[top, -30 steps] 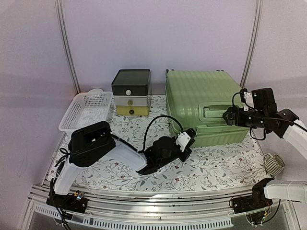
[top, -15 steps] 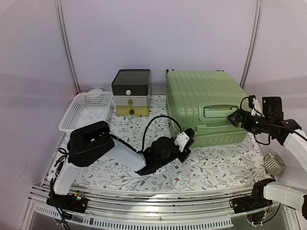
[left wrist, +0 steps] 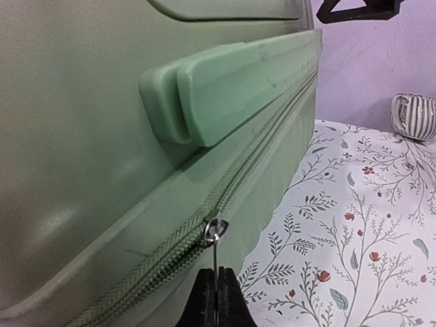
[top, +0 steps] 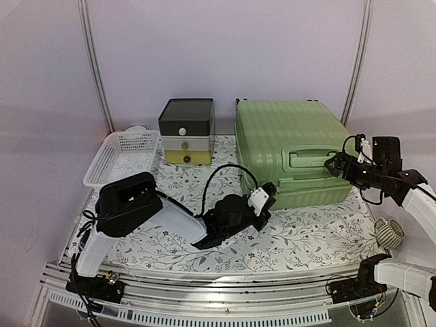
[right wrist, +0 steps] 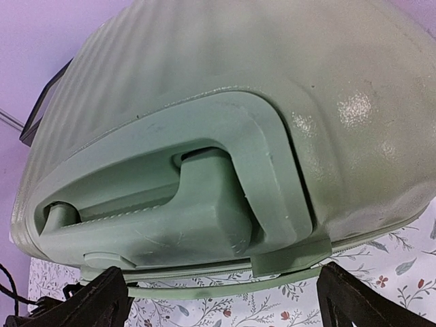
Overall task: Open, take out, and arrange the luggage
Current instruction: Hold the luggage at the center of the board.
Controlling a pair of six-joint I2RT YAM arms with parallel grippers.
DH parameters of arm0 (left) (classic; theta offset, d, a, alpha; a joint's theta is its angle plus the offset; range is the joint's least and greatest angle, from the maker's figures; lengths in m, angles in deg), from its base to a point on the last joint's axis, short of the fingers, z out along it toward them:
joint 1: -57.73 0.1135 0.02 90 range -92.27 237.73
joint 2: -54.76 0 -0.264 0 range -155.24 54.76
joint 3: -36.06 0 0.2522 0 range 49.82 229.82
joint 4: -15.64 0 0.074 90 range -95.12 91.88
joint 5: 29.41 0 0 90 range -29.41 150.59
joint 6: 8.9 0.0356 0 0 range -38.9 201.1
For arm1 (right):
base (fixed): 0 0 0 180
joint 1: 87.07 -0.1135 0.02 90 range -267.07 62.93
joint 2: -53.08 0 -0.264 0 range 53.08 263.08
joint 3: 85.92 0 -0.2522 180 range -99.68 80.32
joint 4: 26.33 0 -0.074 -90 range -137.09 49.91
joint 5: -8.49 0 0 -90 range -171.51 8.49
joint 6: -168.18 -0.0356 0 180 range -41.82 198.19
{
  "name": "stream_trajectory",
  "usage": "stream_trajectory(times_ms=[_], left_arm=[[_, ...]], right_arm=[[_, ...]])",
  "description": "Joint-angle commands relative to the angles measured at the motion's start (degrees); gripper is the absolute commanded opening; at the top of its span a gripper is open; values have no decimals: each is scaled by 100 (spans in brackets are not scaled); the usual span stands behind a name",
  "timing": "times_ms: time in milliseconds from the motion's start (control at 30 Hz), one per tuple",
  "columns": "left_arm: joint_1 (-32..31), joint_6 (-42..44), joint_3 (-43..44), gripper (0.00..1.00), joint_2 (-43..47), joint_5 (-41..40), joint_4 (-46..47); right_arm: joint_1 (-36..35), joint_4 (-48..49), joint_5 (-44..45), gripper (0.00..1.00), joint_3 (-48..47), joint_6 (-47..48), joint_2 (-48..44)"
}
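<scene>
The light-green luggage (top: 289,146) lies flat at the back right of the table, its zipper closed along the front edge. My left gripper (top: 262,198) sits at its front left corner, shut on the thin metal zipper pull (left wrist: 216,246). In the left wrist view the black fingertips (left wrist: 208,300) pinch the tab just below the slider. My right gripper (top: 336,165) hovers at the right side of the luggage, open, facing the recessed handle (right wrist: 157,218). Its dark fingers (right wrist: 102,300) stand wide apart with nothing between them and are not touching the shell.
A dark-lidded white-and-yellow drawer box (top: 187,131) stands left of the luggage. A white mesh basket (top: 122,157) sits at the far left. A striped round object (top: 389,234) lies on the floral cloth at the right, under the right arm.
The right arm has drawn back to the right and dropped slightly, still open. The left gripper has not moved and stays on the zipper pull.
</scene>
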Motion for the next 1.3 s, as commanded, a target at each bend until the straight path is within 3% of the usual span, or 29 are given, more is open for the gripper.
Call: stream_trajectory(times_ms=[0, 233, 400, 700, 1067, 1267], left_arm=[[-468, 49, -155, 0, 224, 568, 229], [-468, 38, -184, 0, 228, 550, 264], [-467, 46, -198, 0, 241, 540, 273], [-469, 30, -216, 0, 254, 569, 290], [-467, 17, -253, 0, 274, 529, 300], [-469, 25, -251, 0, 267, 531, 317]], right_arm=[[32, 195, 136, 99, 138, -24, 44], [130, 260, -66, 99, 166, 122, -27], [537, 368, -825, 99, 239, 214, 35], [700, 684, -1625, 76, 449, 423, 326], [700, 334, 66, 73, 436, 404, 235], [696, 365, 60, 58, 496, 266, 111]])
